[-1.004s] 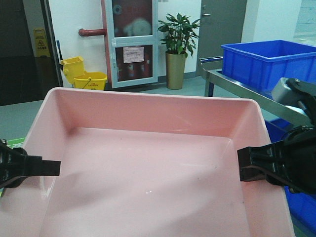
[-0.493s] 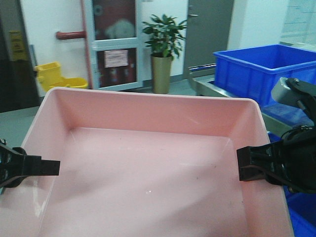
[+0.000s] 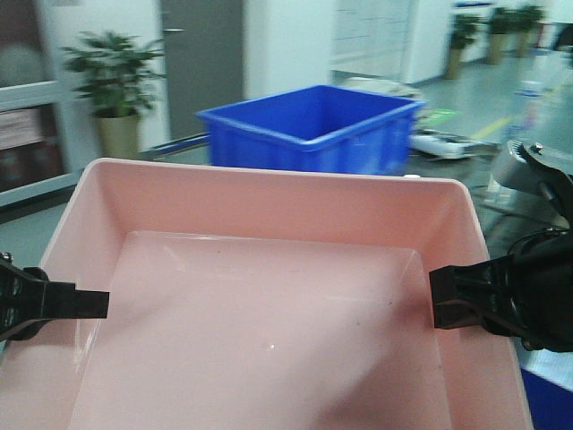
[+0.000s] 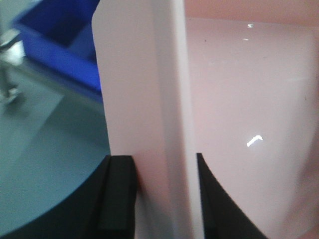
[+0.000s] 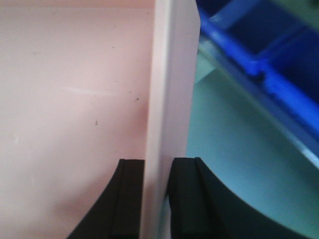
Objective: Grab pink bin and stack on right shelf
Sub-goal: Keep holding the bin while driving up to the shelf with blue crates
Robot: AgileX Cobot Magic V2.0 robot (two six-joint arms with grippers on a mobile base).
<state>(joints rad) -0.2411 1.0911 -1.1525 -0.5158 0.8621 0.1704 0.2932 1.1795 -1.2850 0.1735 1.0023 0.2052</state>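
Observation:
The pink bin [image 3: 269, 313] fills the lower part of the front view, held level between my two arms, and it is empty. My left gripper [image 3: 76, 305] is shut on its left wall. In the left wrist view the jaws [image 4: 162, 164] pinch the rim of the bin [image 4: 239, 99] from both sides. My right gripper [image 3: 452, 298] is shut on the right wall. In the right wrist view the jaws [image 5: 157, 167] clamp the thin wall of the bin [image 5: 75, 99]. The dark right shelf is out of view.
A blue crate [image 3: 313, 125] stands straight ahead beyond the bin's far rim. A potted plant [image 3: 112, 81] and a grey door [image 3: 201, 54] are at the back left. Blue crates on a metal frame [image 5: 279, 55] lie right of the bin. Green floor shows below.
The background has swept to the left as my view turned right. The yellow bucket has left the view, and the blue crate is now ahead. The grip on the bin is unchanged.

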